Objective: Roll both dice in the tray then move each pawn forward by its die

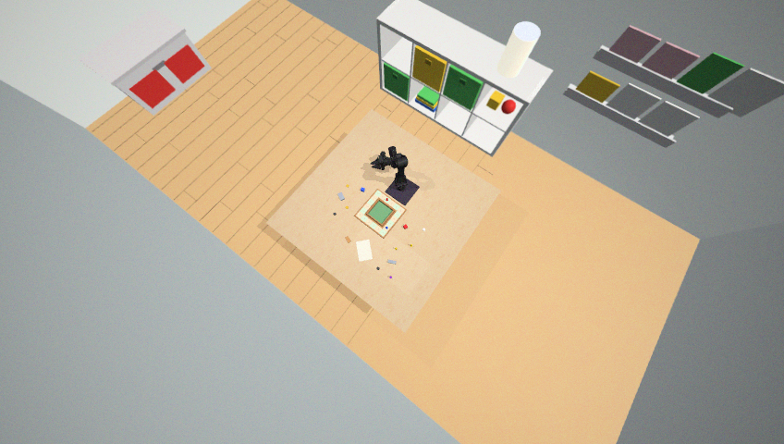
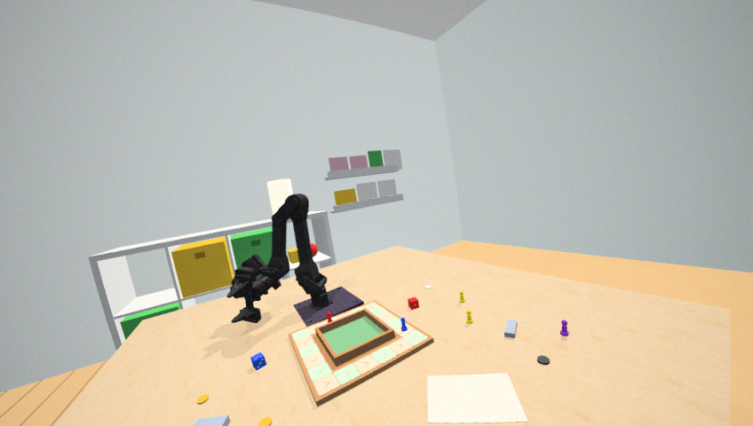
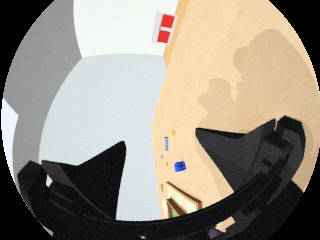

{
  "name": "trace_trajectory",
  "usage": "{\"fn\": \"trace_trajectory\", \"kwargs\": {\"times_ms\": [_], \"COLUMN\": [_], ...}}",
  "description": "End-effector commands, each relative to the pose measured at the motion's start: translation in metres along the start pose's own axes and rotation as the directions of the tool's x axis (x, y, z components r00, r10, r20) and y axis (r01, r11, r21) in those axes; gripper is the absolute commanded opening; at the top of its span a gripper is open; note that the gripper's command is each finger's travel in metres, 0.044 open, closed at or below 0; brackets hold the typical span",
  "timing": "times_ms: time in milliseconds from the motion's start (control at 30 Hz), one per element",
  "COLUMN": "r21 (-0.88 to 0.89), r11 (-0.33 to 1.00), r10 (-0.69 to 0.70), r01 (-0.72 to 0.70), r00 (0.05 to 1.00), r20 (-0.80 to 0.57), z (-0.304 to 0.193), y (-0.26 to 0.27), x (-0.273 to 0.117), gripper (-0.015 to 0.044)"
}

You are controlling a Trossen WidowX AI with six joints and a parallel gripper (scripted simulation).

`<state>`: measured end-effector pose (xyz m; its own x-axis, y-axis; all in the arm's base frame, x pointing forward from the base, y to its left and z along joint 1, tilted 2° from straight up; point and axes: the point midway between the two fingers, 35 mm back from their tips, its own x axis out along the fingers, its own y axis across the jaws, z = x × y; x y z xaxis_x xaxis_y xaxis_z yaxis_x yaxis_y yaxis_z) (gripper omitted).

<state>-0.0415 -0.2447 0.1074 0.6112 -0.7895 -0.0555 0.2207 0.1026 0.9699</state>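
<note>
Gripper (image 1: 373, 164) (image 2: 232, 307) (image 3: 160, 139) wide open, nothing between fingers, tipped sideways above tabletop (image 1: 440, 192) (image 2: 607, 295) (image 3: 235, 30), clear of every game piece. Step in hand, best guess: going for blue die (image 1: 362, 190) (image 2: 257, 360) (image 3: 180, 166), nearer of the two. Neither die in tray (image 1: 380, 212) (image 2: 353, 333) (image 3: 176, 208) yet; both pawn moves still to do.

How to do well: swing over blue die, turn fingers downward, line up with two opposite flat faces rather than corners. Lower straight, close gently around middle, lift clear of tray wall before crossing. Release above tray floor with enough drop for a real tumble, not so high as to bounce out. Keep elbow and wrist high over board (image 1: 400, 210) (image 2: 384, 355) (image 3: 185, 198); red pawn (image 1: 386, 199) (image 2: 328, 317) and blue pawn (image 1: 385, 228) (image 2: 403, 324) upright on track squares, likely easy to knock. Same routine for red die (image 1: 405, 227) (image 2: 413, 303), on far side of board. Read numbers only after both settle.

Looks: blue die a saturated blue cube, dark pips, flat on tabletop beside board, not touching. Red die a small bright red cube, also off board. Tray green-floored, brown-walled, square, set mid-board. Exact up-face counts too small to call.
</note>
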Motion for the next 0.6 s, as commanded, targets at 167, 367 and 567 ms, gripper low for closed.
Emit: {"fn": "trace_trajectory", "kwargs": {"times_ms": [167, 367, 567], "r21": [0.024, 0.06, 0.071], "r11": [1.0, 0.996, 0.987], "r10": [-0.011, -0.043, -0.104], "r01": [0.014, 0.058, 0.145], "r00": [0.995, 0.971, 0.909], "r20": [-0.096, -0.236, -0.404], "z": [-0.007, -0.024, -0.059], "y": [0.004, 0.011, 0.028], "x": [0.028, 0.073, 0.132], "gripper": [0.0275, 0.0275, 0.0275]}}
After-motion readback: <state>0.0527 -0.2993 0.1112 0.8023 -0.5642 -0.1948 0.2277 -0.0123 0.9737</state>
